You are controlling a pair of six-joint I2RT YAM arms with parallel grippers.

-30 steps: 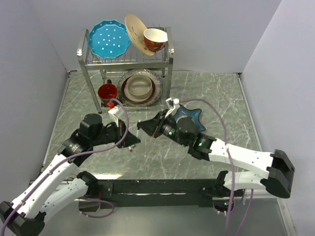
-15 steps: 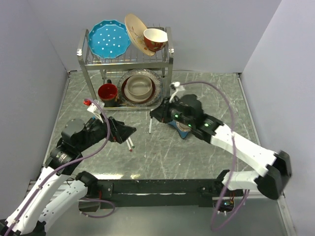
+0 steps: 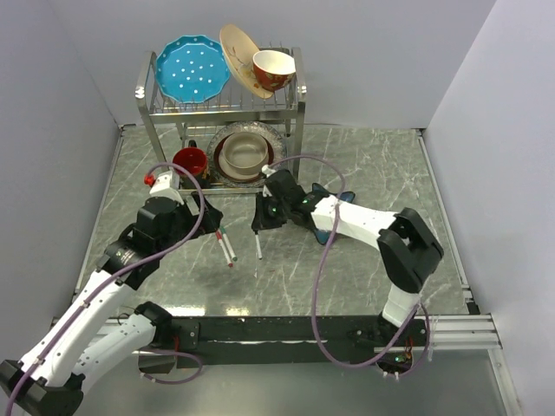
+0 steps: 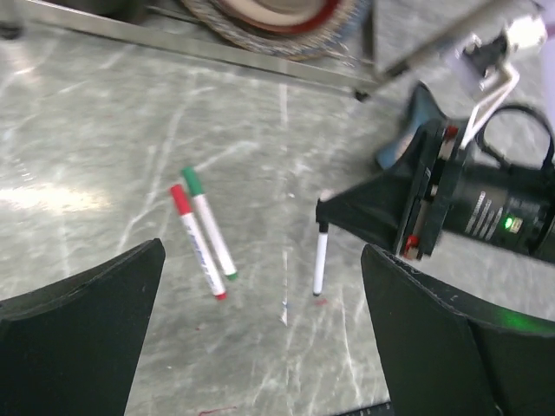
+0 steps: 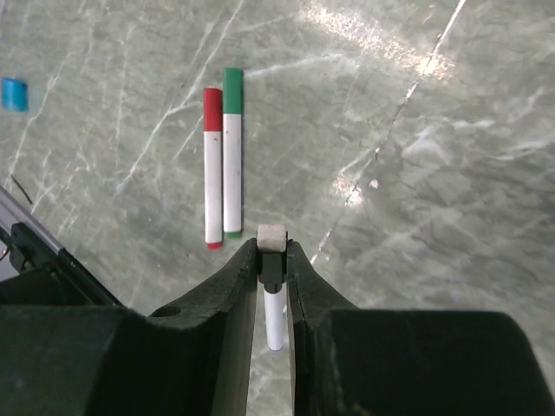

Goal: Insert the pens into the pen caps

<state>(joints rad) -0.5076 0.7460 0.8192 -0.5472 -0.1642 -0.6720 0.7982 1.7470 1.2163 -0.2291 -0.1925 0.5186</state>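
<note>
Right gripper [image 5: 272, 251] clamped on black-ended pen [image 4: 320, 260], shifted left since earlier | tip seemingly touching table [image 4: 130, 130] | left gripper [image 4: 262, 260] spread apart, drawn back from red pen [image 4: 198, 243] and green pen [image 4: 209, 234], which lay side by side

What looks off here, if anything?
Nothing spilled or broken. The red pen and green pen lie neatly side by side. One oddity: the right end effector pinches a third pen nearly upright over the table, and a blue cap lies alone, well apart from the pens.
</note>
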